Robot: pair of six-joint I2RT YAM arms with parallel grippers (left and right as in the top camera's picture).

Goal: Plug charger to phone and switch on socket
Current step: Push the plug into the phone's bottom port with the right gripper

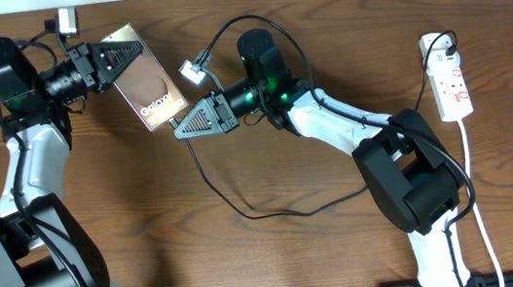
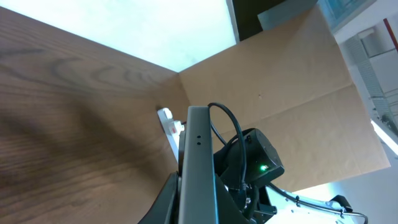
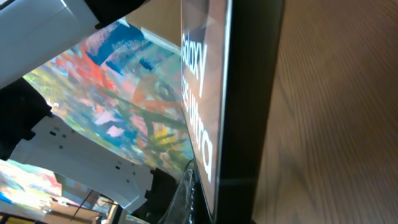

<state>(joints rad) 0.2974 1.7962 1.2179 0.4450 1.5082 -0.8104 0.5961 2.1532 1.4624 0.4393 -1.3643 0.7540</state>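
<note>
Left gripper: clamped on the flat bronze smartphone, tilting it off the wooden table so its lower edge faces your other arm.
Right gripper: closed on the thin black charger cable, right at that edge (tip hidden).
Narrow white power strip: far right, well apart.

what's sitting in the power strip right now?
A black plug sits in the far end of the power strip, the charger cable trailing off it. The outlet beneath the plug is covered; switch state is too small to read.

White links, black motor joints, green status LED.
</note>
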